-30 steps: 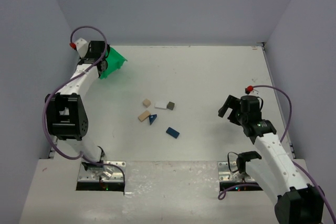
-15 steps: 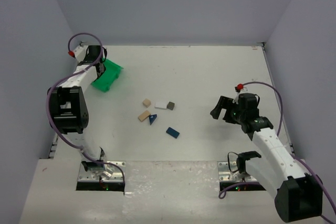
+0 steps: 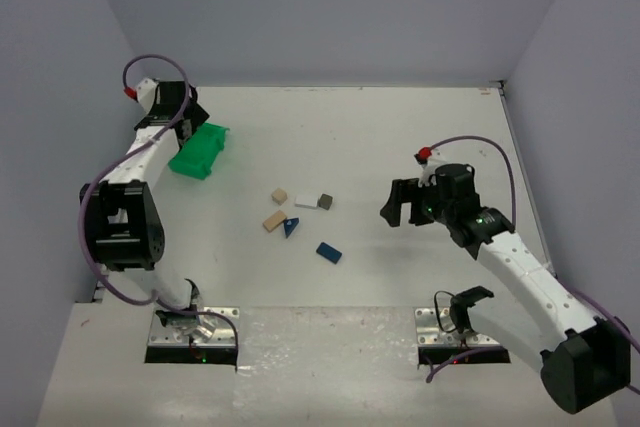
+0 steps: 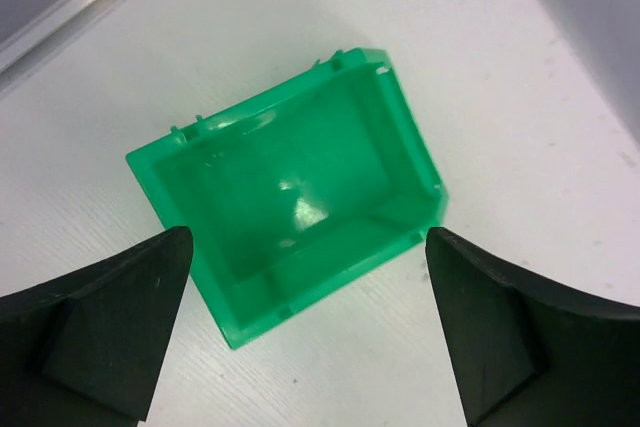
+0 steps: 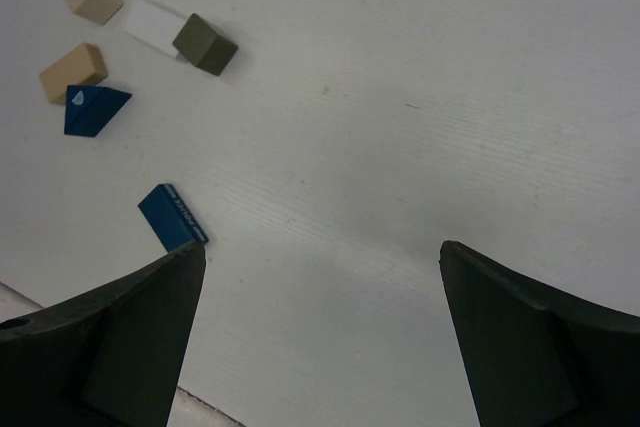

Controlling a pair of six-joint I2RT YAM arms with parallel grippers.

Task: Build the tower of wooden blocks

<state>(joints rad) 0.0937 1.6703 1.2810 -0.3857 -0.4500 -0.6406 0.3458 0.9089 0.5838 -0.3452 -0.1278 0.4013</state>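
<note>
The wooden blocks [image 3: 306, 201] lie loose and unstacked in the middle of the worktop [image 3: 400, 127]: a white slab [image 5: 152, 25] touching a dark grey cube [image 5: 205, 44], a blue wedge [image 5: 93, 110] just beside a tan block [image 5: 72, 72], and a blue oblong [image 5: 172, 217] lying flat with its long axis diagonal. The left tool [image 4: 308, 242] hangs wide open above the green bin [image 4: 300, 187], gripping nothing. The right tool [image 5: 320, 257], its arm stretched toward the blocks, gapes empty too.

A green plastic bin [image 3: 200, 151] [image 4: 290, 187] with one low, sloped side sits on the white table [image 3: 400, 137] near its far left corner, well apart from the right edge.
</note>
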